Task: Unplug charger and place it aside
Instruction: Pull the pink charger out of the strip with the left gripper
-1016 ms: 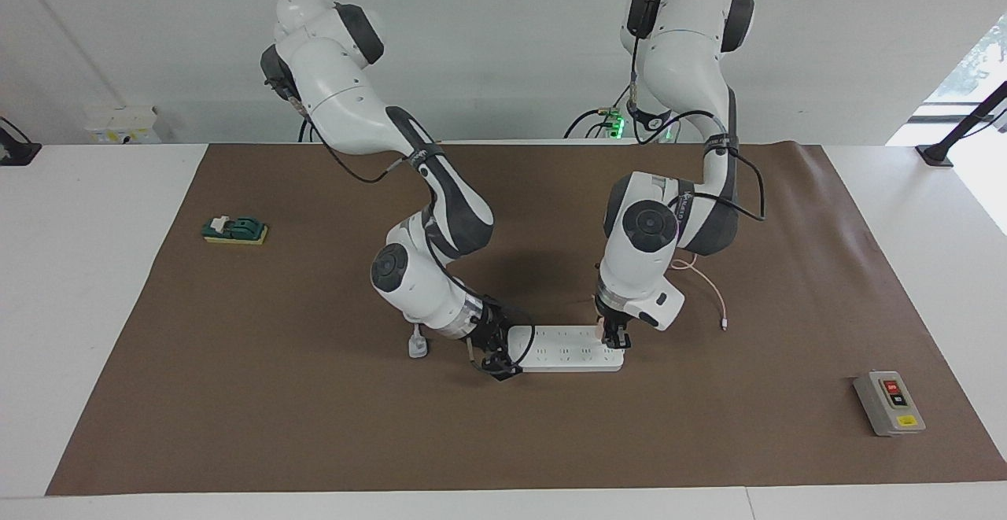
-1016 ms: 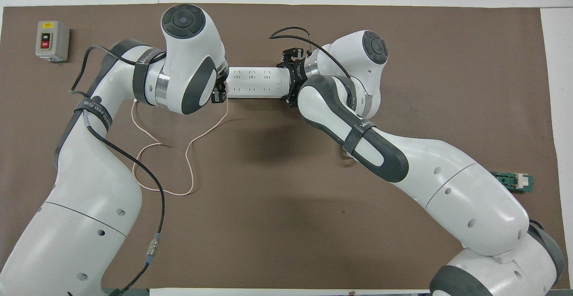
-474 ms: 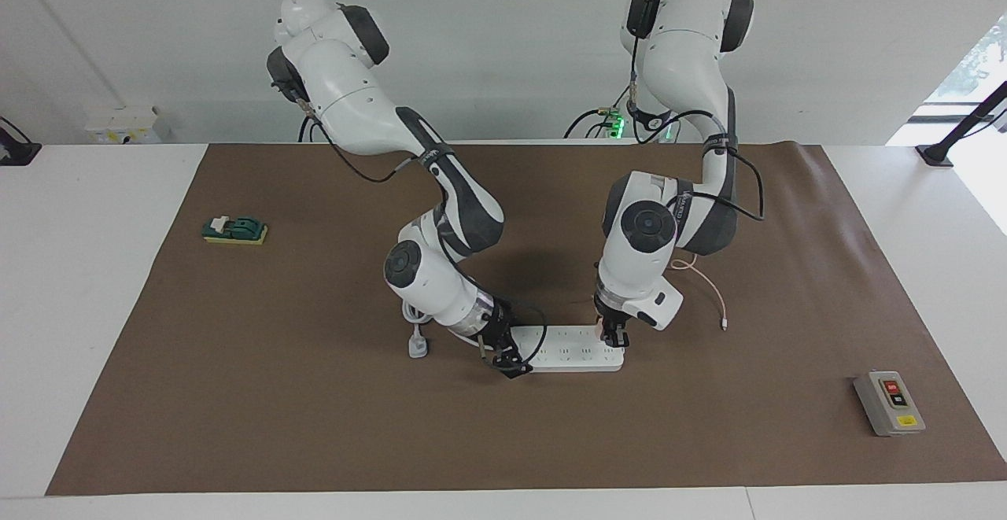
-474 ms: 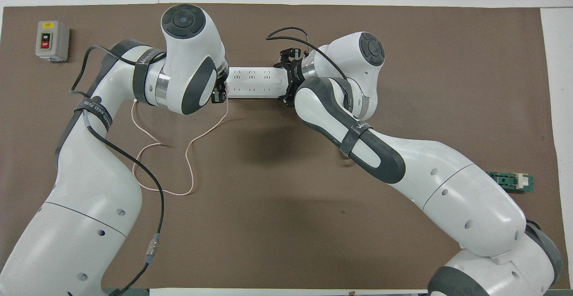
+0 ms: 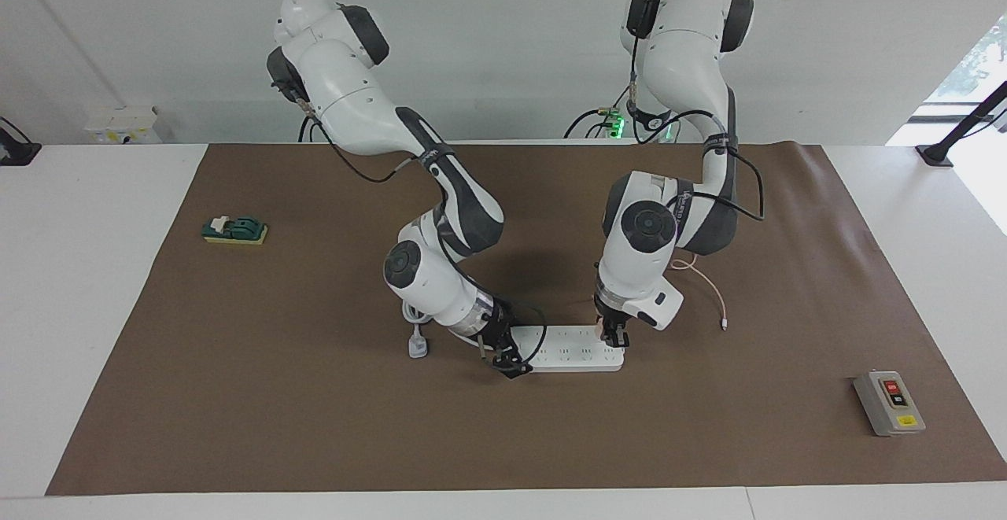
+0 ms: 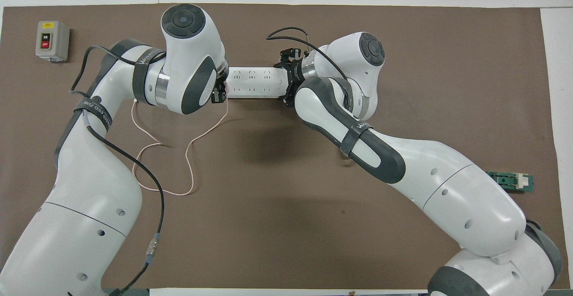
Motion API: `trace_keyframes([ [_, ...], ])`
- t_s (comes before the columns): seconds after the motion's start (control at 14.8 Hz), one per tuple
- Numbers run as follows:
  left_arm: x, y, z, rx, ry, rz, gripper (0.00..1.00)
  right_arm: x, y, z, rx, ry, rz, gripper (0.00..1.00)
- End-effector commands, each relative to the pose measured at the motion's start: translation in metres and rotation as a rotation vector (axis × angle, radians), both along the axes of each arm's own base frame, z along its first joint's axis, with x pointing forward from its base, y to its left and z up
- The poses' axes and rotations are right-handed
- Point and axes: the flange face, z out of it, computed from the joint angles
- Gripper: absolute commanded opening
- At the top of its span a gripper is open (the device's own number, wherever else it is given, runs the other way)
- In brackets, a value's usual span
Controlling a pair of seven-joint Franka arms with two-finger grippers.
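The white power strip lies on the brown mat in the middle of the table; it also shows in the overhead view. My left gripper stands upright on the strip's end toward the left arm, shut on the charger, whose pink cube is almost wholly hidden between the fingers. The charger's thin pink cable snakes from the gripper over the mat toward the robots. My right gripper is tilted down at the strip's other end, touching it.
The strip's white plug lies by the right arm. A grey switch box sits toward the left arm's end, farther from the robots. A green block lies toward the right arm's end. White table borders the mat.
My right arm shifted a little along the table and brought its gripper further onto the strip's end, then stayed still. My left gripper has not moved.
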Motion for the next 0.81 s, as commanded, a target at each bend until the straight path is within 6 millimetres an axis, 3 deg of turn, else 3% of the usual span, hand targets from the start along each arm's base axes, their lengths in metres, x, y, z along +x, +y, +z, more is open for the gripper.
trace_keyframes([
  [0.0, 0.013, 0.016, 0.039, 0.032, -0.011, 0.023, 0.0, 0.0, 0.005, -0.004, 0.015, -0.004, 0.011, 0.0],
  [0.27, 0.01, 0.018, 0.068, 0.025, -0.022, 0.026, 0.0, -0.001, 0.008, -0.004, 0.016, -0.002, 0.014, 0.0],
  [0.54, 0.008, 0.012, 0.071, 0.022, -0.032, -0.01, 0.0, -0.001, 0.008, -0.004, 0.017, -0.006, 0.013, 0.0],
  [0.74, 0.001, 0.009, 0.081, 0.019, -0.026, -0.172, 0.0, -0.005, 0.012, -0.005, 0.014, 0.003, 0.022, 0.04],
])
